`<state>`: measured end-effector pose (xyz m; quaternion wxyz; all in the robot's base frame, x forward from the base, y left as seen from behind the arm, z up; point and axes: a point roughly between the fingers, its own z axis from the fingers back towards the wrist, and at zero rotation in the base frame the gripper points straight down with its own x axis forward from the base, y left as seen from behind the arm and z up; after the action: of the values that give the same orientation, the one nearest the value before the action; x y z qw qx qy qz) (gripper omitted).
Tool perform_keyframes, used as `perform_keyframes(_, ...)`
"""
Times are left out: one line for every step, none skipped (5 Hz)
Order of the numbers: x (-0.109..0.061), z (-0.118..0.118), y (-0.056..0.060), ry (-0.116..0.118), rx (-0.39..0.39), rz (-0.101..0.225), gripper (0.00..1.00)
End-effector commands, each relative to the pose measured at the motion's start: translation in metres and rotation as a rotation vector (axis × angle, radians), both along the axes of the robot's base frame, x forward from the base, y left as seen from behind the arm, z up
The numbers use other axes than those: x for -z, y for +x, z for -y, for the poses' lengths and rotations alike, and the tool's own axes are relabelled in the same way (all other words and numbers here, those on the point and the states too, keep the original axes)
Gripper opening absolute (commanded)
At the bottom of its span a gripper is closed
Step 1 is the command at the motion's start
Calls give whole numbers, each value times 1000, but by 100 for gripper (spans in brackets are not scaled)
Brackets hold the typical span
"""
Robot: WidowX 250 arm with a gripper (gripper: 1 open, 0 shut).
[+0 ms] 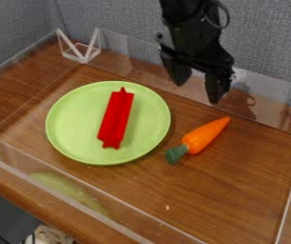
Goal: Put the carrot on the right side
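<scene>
**Carrot down on the right, gripper clear above it**

Task status: the small orange tapered toy carrot with a dark green stem end (198,139) lies flat on the brown wooden tabletop (237,200), just beside the right edge of the round lime-green plate (72,129). Its stem end points toward the plate rim and sits a short way from it; the two do not touch, with tabletop showing between them. The orange tip points away, up and to the right. The carrot is off the plate entirely and on the plate's right side, so the placement asked for looks done. Judgement: nothing obvious is left except for the arm to clear away; a stricter reading of "right side" might want the carrot farther from the plate, but the frame gives no marker for that.

The red rectangular bar (115,115) rests lengthwise on the plate, well apart from the carrot.

Tool: the black robot gripper (195,84) hangs above and behind the carrot, pointing steeply downward. Its two fingers stand spread wide with clear space between them. Nothing is held; no finger touches the carrot, the plate or the table. The carrot is released and lying free.

Surroundings: a clear plastic wall (135,214) borders the work area, and a white wire stand (79,45) sits at the far left corner.
</scene>
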<state>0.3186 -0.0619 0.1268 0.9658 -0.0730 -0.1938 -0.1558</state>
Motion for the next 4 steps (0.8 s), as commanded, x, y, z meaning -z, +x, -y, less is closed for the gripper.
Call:
perform_keyframes(-25,-15,-5,-10,-48,68,100)
perform_keyframes(-28,-25,-8,-31,-79,59,100)
perform_keyframes(-26,-23,1,-54,-119,45,100)
perform_keyframes(-23,-22,10,-69,-150,29,100)
